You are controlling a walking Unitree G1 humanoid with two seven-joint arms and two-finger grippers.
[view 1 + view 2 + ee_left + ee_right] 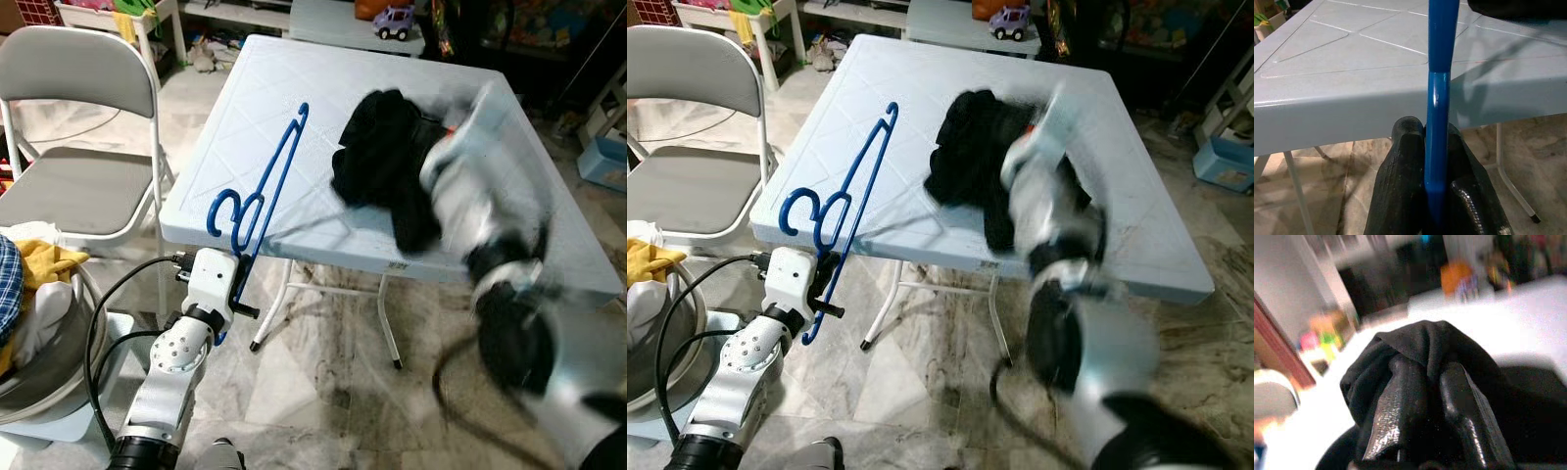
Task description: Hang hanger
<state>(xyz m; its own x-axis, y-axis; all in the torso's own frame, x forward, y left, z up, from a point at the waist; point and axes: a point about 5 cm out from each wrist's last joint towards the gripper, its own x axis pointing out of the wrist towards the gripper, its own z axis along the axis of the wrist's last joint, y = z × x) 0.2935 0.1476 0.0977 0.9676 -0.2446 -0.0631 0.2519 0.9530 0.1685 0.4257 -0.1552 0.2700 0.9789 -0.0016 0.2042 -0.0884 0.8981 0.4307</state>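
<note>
Left pincer grips hanger at tabletop edge. Right pincer clamps black garment (blurred). Nothing hung yet.

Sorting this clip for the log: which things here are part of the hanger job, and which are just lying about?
In the job: blue hanger, clamped in left gripper; black garment, pinched by right gripper; table under both.

Lying about: folding chair, laundry basket, toy car.
</note>
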